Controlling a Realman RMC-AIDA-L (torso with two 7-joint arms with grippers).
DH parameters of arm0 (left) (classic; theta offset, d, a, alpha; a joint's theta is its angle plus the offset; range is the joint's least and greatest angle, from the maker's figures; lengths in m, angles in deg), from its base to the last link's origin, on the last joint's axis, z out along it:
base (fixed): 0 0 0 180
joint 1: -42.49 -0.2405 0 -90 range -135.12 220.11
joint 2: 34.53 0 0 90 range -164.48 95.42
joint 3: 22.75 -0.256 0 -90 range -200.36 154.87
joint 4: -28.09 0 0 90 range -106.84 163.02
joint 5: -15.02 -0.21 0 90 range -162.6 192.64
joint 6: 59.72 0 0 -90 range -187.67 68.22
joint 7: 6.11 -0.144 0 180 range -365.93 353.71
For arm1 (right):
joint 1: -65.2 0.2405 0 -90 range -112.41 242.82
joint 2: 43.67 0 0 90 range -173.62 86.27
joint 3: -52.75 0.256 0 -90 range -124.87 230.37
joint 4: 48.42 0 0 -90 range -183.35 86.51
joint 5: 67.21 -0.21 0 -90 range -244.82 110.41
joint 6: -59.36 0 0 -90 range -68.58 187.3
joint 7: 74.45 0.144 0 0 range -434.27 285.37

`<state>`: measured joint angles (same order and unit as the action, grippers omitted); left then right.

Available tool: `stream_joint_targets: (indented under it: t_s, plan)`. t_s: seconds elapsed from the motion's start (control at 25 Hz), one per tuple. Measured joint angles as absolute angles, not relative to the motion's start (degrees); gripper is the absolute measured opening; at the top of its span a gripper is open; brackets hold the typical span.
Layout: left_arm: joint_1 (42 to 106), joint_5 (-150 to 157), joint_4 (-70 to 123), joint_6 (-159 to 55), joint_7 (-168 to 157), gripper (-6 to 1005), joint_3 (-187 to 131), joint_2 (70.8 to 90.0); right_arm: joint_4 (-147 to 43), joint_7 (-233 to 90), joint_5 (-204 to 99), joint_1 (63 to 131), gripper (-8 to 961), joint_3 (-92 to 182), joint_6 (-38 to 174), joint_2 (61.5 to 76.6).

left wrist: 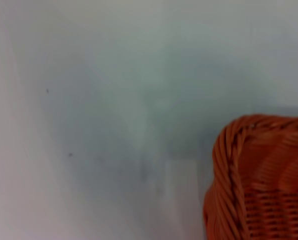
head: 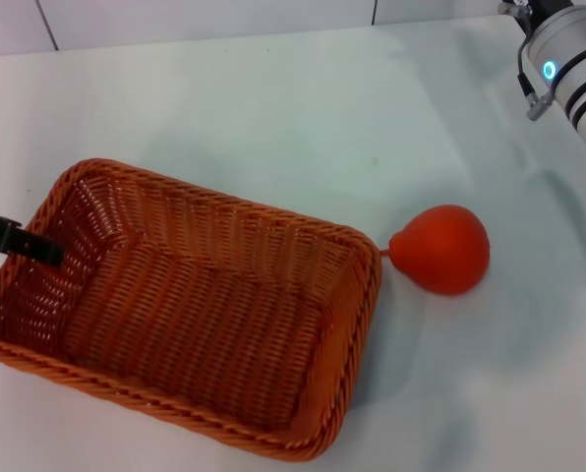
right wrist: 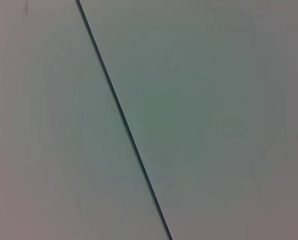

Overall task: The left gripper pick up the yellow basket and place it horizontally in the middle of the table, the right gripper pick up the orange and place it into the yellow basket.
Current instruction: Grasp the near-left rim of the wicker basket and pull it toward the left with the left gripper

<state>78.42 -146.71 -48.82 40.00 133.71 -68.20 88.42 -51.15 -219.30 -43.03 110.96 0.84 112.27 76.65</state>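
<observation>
Left gripper [head: 23,242] over yellow basket [head: 190,305] left rim, jaws unclear; orange [head: 442,249] beside right rim.

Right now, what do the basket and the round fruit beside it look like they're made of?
The yellow basket looks like woven wicker or rattan, orange-brown and matte: ribbed strands and a braided rim show. The orange has a smooth, even, slightly glossy red-orange skin with a pointed tip; it may be plastic, though the look leaves that open.
</observation>
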Motion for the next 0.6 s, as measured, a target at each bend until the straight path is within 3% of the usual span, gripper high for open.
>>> stream_joint_targets:
  t_s: [0.32, 0.52, 0.6]
  plan:
    - [78.41, -148.17, -47.37, 39.67, 133.81, 779, -71.3, 89.1, -51.14, -219.3, -43.04, 110.55, 734, 2.03, 111.46, 76.65]
    - [78.39, -147.63, -47.62, 39.62, 133.83, 641, -71.11, 89.18, -51.14, -219.3, -43.04, 110.44, 735, 2.23, 111.22, 76.65]
    - [78.41, -147.63, -47.63, 39.75, 133.86, 488, -71.12, 89.27, -51.14, -219.3, -43.04, 110.44, 735, 2.23, 111.18, 76.65]
